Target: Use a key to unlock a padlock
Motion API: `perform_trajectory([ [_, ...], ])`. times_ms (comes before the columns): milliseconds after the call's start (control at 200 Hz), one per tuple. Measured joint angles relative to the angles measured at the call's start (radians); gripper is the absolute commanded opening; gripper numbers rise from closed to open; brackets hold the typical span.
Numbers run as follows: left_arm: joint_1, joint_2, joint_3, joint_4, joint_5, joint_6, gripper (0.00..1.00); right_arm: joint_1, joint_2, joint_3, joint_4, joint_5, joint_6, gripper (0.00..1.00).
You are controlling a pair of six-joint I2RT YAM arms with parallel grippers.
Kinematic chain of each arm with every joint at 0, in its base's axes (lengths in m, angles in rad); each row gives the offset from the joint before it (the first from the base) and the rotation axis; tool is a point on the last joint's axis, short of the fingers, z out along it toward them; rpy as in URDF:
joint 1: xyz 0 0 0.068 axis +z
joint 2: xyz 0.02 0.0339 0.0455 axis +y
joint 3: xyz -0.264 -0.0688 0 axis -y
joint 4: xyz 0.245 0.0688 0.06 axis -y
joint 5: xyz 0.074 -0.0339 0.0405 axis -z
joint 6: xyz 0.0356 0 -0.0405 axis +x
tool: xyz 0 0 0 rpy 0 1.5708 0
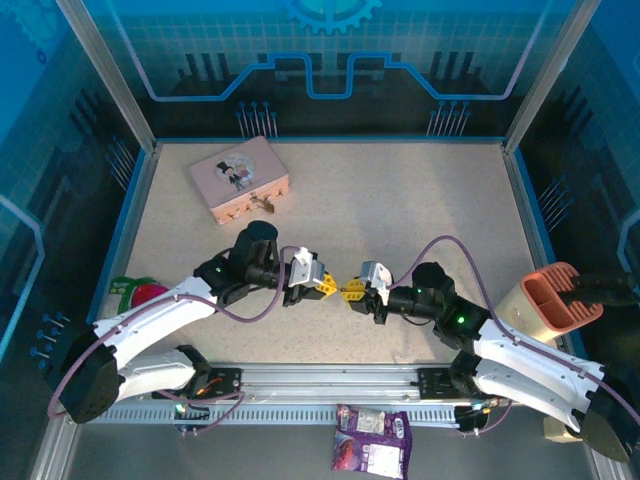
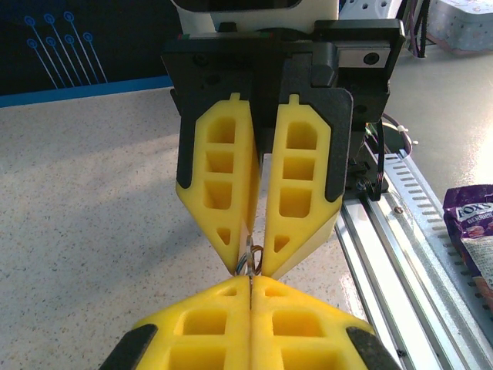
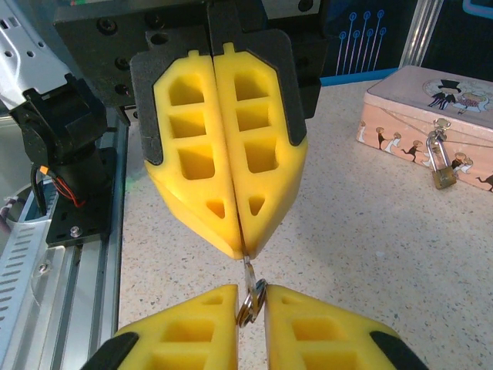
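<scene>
As left gripper (image 3: 245, 253) pinched the key (image 3: 248, 271), right gripper (image 3: 251, 293) was slightly open around its ring (image 3: 249, 307): handover prob. midway; nxt move needed precise aim at padlock (image 3: 442, 173).

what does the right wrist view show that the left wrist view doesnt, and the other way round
Right wrist view: the pink rectangular box, with the small brass padlock and its silver shackle hanging on the box's front.

Left wrist view: a purple snack bag lying at the right.

Both: the yellow-fingered left gripper and right gripper meeting tip to tip. The left is shut on the tiny silver key, and the right's fingers are slightly apart around its ring.
</scene>
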Motion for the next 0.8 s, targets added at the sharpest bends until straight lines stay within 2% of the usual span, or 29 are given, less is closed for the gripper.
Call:
perform_trajectory([
  [210,0.0,0.006,0.0,0.0,0.0,0.0,0.0,0.0,0.002,0.0,0.01,-0.002,0.004,0.19],
  [575,0.0,0.007,-0.006,0.003,-0.007,-0.002,0.0,0.0,0.012,0.0,0.025,0.002,0.019,0.0],
  [685,0.0,0.002,-0.029,0.053,-0.031,-0.04,0.19,0.0,0.008,0.0,0.017,0.022,0.023,0.0],
  [730,-0.005,-0.011,-0.055,0.097,-0.059,-0.076,0.29,0.0,-0.001,0.0,0.012,0.031,0.024,0.0],
  [796,-0.005,-0.058,-0.113,0.177,-0.125,-0.136,0.38,0.001,-0.027,0.0,-0.001,0.049,0.035,0.0],
])
